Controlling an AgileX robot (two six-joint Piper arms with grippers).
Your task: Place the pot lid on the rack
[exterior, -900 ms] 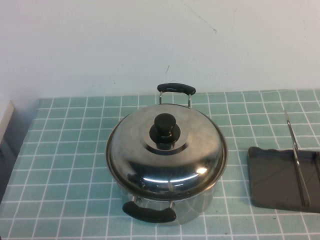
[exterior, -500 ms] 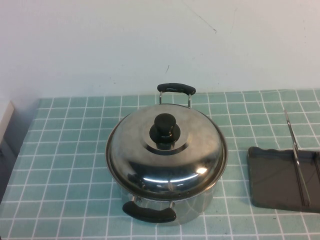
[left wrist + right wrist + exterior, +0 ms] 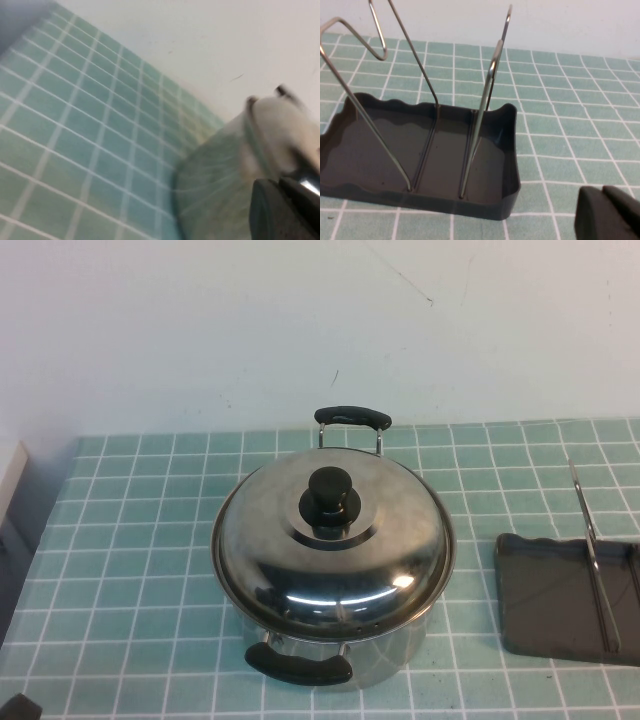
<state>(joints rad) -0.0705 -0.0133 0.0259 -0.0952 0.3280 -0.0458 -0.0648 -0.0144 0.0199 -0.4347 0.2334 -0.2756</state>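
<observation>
The pot lid (image 3: 333,550), shiny domed steel with a black knob (image 3: 331,498), sits on the steel pot (image 3: 395,660) at the table's middle. The rack (image 3: 520,590), a dark tray with an upright wire divider (image 3: 597,570), stands empty at the right edge. It fills the right wrist view (image 3: 512,150), wires (image 3: 485,100) upright. My left gripper (image 3: 20,708) shows only as a dark tip at the front left corner, well clear of the pot. In the blurred left wrist view its fingers (image 3: 280,187) are together, the pot's side (image 3: 215,185) ahead. My right gripper (image 3: 602,192) is shut and empty beside the rack.
The teal tiled table (image 3: 130,540) runs to a white wall at the back. The pot has two black handles, one at the back (image 3: 352,417) and one at the front (image 3: 298,667). A pale object edge (image 3: 8,475) shows at the far left.
A dark tip of my left gripper has come into the high view's front left corner. The pot, lid and rack have not moved.
</observation>
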